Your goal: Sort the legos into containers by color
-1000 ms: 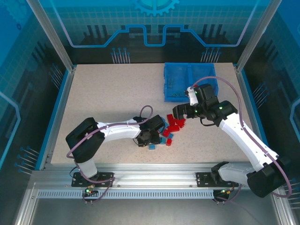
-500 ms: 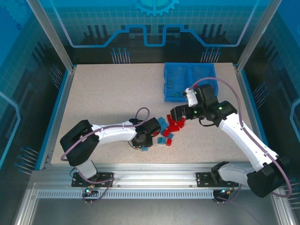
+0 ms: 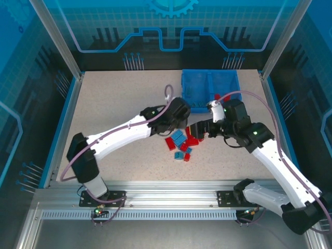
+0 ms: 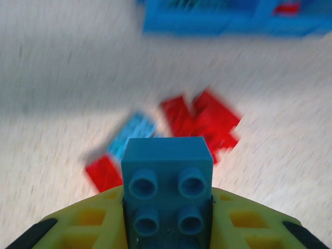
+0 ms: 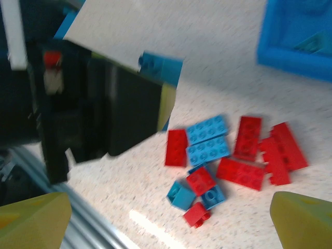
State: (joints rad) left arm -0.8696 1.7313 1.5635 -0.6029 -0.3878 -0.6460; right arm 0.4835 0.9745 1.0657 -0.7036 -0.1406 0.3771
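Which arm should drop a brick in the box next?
Left. The left gripper clamps a blue brick, with the bin ahead. The right gripper is open and empty above the pile.

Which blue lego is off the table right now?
The 2x2 blue brick clamped in the left gripper; the other loose blue ones lie flat in the pile with the reds.

- A robotics lab cell, enclosed by an aluminium frame (image 3: 171, 199).
- Blue gear-print panels (image 3: 171, 31) wall a speckled counter (image 3: 114, 104).
- Two bolted-down white robot arms (image 3: 122, 135).
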